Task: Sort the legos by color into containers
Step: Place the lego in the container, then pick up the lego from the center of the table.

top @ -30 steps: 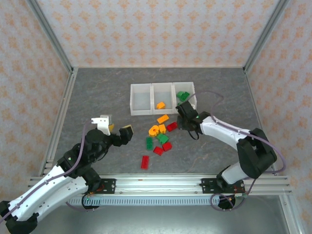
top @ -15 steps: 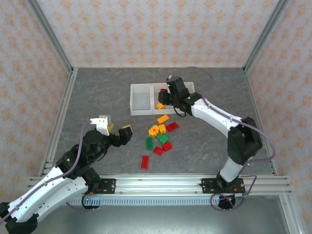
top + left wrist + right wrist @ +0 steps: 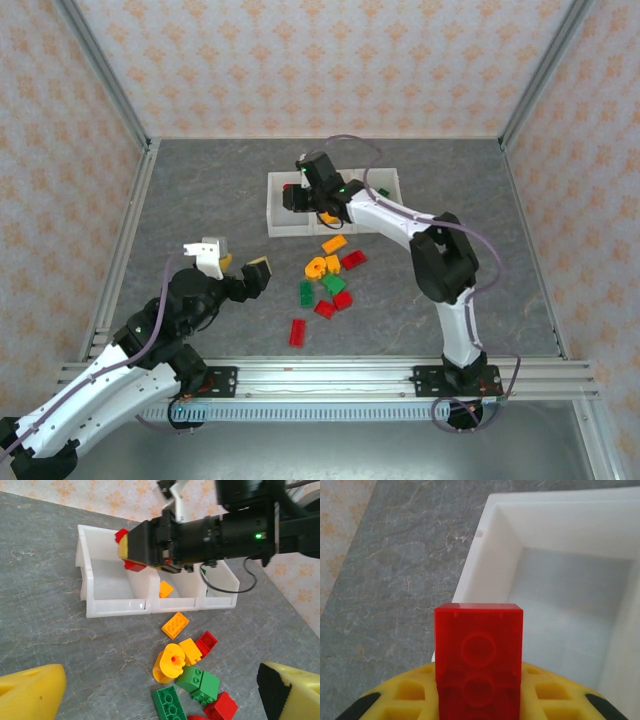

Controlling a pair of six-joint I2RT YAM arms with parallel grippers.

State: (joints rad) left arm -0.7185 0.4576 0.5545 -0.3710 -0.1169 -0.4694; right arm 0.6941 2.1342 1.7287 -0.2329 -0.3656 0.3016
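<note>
Right fingers [image 3: 294, 194] pinched on a red lego [image 3: 479, 652], up over the leftmost bin of the containers [image 3: 271, 205], upper centre of top view. Wrist cam: brick is glossy red w/ squarish outline and 2 round marks on the facing side, lying against a yellow pad [image 3: 405, 700]. Bin's left wall and white floor are right behind it. Left fingers [image 3: 237, 262] spread wide, lower left of top view, over the grey bench [image 3: 200, 190].

Containers: 3 white translucent bins joined in one row. Middle bin holds an orange piece [image 3: 166, 588], right bin a green piece [image 3: 383, 192].

Other legos lie loose on the bench just below the bins, centre frame: orange brick [image 3: 334, 243], orange-yellow ring [image 3: 316, 267], red brick [image 3: 352, 260], green brick [image 3: 307, 293], plus more green/red packed in a tight cluster, several touching. A lone red brick [image 3: 297, 332] sits apart at the cluster's lower left.

Room: wide open bench L of bins and pile, also to the R. Alu rail [image 3: 125, 240] edges the bench on the L, patterned walls beyond. Right arm [image 3: 400, 215] runs from lower right and crosses over the right + middle bins.
</note>
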